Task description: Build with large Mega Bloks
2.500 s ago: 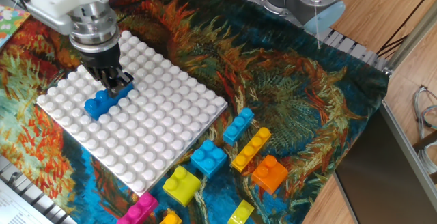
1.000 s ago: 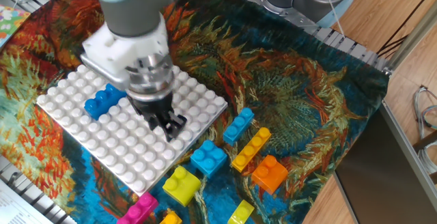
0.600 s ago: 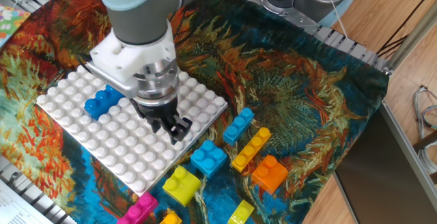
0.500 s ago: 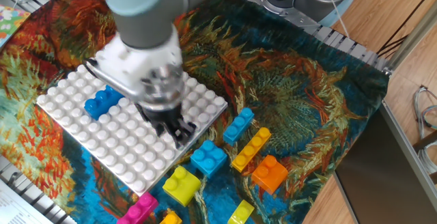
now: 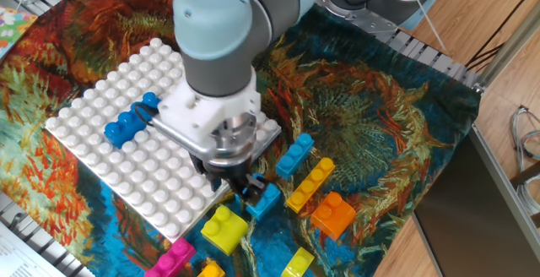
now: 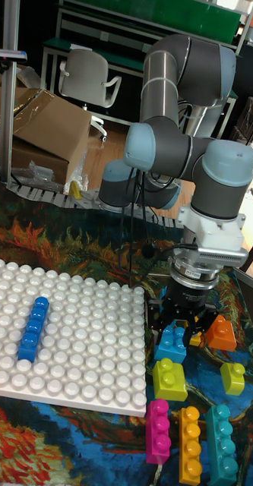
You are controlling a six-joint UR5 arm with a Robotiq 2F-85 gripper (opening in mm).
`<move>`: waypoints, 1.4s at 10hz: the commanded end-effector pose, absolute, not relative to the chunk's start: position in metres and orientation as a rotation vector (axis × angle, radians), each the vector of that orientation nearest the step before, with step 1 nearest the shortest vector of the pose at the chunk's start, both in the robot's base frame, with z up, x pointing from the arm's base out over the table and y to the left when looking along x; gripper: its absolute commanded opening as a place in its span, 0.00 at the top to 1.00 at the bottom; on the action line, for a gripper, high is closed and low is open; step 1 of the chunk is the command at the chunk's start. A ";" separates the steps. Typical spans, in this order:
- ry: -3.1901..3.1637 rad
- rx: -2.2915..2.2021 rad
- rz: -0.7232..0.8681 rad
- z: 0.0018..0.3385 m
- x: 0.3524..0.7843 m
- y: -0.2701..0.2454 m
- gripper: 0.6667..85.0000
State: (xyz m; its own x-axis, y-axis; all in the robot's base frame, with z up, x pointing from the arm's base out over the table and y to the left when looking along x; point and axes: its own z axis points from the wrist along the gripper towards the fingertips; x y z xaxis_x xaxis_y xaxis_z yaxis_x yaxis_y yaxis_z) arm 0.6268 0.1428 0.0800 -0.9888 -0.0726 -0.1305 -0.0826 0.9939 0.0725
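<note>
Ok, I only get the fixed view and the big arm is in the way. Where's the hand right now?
Observer: In the tall view, the hand is above the light blue brick, just off the white baseplate.
Child: Did it grab it?
Observer: I can't tell. Its black fingers are by the brick's studs, but I can't see whether they grip it.
Child: What's at the bottom, where my picture cuts off?
Observer: A whole pink brick, lying in a row with an orange brick and a teal brick.
</note>
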 end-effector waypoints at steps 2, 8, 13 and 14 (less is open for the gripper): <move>3.001 -0.146 0.160 0.076 0.624 0.159 0.31; 2.988 -0.117 0.130 0.080 0.616 0.150 0.30; 2.996 -0.080 0.108 0.079 0.591 0.152 0.29; 2.987 -0.076 0.085 0.080 0.593 0.148 0.29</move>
